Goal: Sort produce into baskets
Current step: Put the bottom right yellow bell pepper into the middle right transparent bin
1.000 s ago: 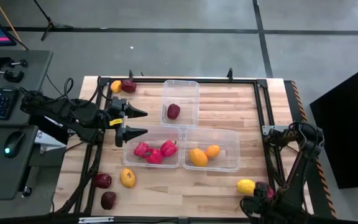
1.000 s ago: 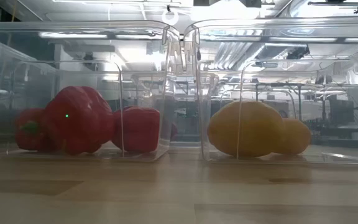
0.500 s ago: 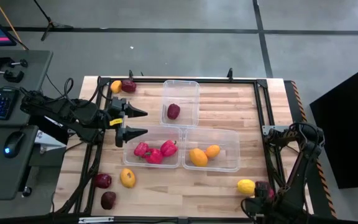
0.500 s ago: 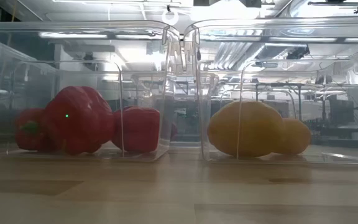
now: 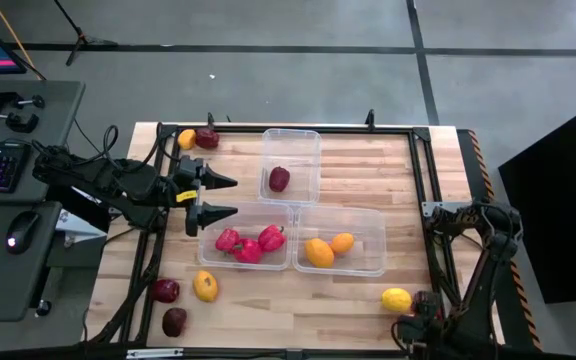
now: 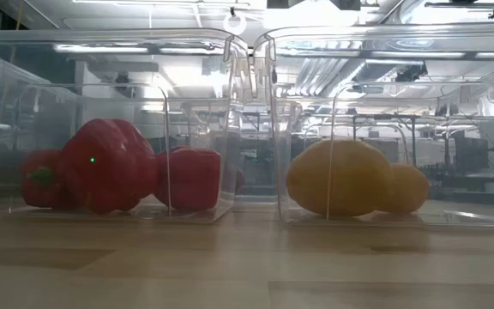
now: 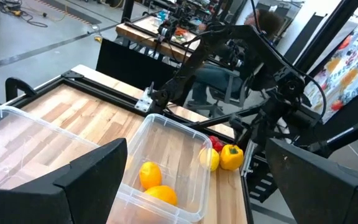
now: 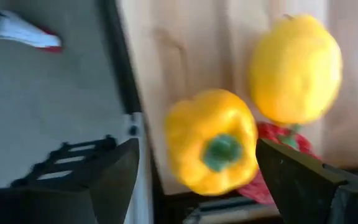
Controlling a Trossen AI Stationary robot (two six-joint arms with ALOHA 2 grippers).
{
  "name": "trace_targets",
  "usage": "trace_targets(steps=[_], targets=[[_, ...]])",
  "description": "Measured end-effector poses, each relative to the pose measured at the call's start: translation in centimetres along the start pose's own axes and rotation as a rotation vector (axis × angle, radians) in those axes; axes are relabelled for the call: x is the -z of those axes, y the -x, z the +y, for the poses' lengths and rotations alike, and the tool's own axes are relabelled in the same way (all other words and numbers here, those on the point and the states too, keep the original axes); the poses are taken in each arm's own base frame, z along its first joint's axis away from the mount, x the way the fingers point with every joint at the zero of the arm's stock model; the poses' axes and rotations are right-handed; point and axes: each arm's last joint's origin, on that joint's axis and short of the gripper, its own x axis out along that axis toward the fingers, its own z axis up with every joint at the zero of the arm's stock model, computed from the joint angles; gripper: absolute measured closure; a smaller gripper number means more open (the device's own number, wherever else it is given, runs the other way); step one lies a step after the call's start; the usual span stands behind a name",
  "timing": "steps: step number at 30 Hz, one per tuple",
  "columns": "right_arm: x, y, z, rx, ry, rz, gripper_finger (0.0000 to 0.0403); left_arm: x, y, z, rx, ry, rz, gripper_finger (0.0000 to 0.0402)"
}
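Honestly, the right pincer (image 8: 194, 180), spread wide above the yellow pepper (image 8: 211, 142) at the worktop's (image 5: 368, 300) near right corner, could nudge the lemon (image 8: 296, 68) touching it, or knock the pepper off the edge. Left pincer (image 5: 220, 197) hangs open beside the tub of red peppers (image 5: 246, 243).

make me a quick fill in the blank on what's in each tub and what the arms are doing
1. The tub farthest back holds one ____ piece.
2. The tub nearest the left tool holds ____ red peppers.
3. The tub with the orange pieces holds ____ of them.
4. The right tool hovers open over a ____ pepper.

Missing words: maroon; three; two; yellow
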Motion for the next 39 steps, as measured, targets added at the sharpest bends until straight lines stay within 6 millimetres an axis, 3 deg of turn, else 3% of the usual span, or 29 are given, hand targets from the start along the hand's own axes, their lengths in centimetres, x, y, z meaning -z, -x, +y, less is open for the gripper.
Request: trace_targets(steps=[15,28,39], targets=[[0.6,-1.1,0.3,0.069,-0.014,-0.008,0.01,0.0,0.0,0.0,0.0,0.011,-0.001,0.003],[0.7,-0.7,-0.3,0.097,-0.01,0.009,0.0256,0.0,0.0,0.0,0.001,0.035,0.0,0.003],[0.9,-0.6,-0.4,0.117,-0.087,-0.01,0.0274,0.0,0.0,0.0,0.002,0.037,0.0,0.003]])
